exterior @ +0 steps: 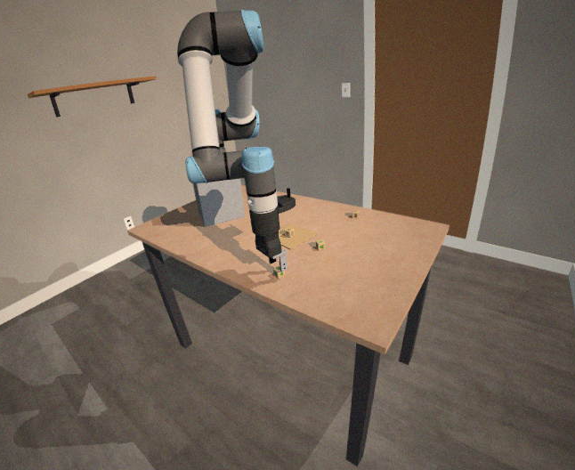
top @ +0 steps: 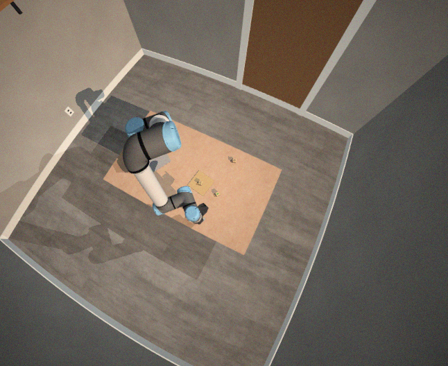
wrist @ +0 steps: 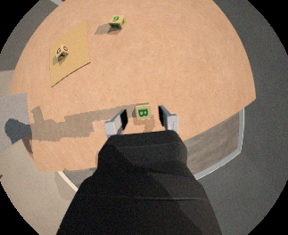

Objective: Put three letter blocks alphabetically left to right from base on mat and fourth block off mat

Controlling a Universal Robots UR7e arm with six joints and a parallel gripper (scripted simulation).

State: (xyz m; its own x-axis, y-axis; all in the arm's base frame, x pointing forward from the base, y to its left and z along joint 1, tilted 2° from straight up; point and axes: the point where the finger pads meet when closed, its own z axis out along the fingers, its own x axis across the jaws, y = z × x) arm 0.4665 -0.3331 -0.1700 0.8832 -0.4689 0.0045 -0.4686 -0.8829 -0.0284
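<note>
My gripper (wrist: 143, 114) (exterior: 278, 262) is open, pointing down near the table's front edge. A block with a green B on top (wrist: 143, 111) (exterior: 278, 272) lies off the mat, below and between the open fingertips, not gripped. The yellow mat (wrist: 81, 44) (exterior: 303, 236) (top: 203, 189) lies flat on the table. A block with black markings (wrist: 61, 51) (exterior: 289, 232) (top: 199, 182) sits on the mat. A block with a green character like a 6 or G on top (wrist: 117, 20) (exterior: 319, 245) (top: 216, 193) lies just off the mat. Another block (exterior: 355, 214) (top: 233, 160) lies farther off; its top is unreadable.
A grey box-like thing (exterior: 222, 202) (wrist: 6, 113) stands on the table near the arm's base side. A dark round item with an upright peg (exterior: 287, 203) is behind the wrist. The wooden table (exterior: 374, 272) (top: 240, 220) has its front edge close to the B block.
</note>
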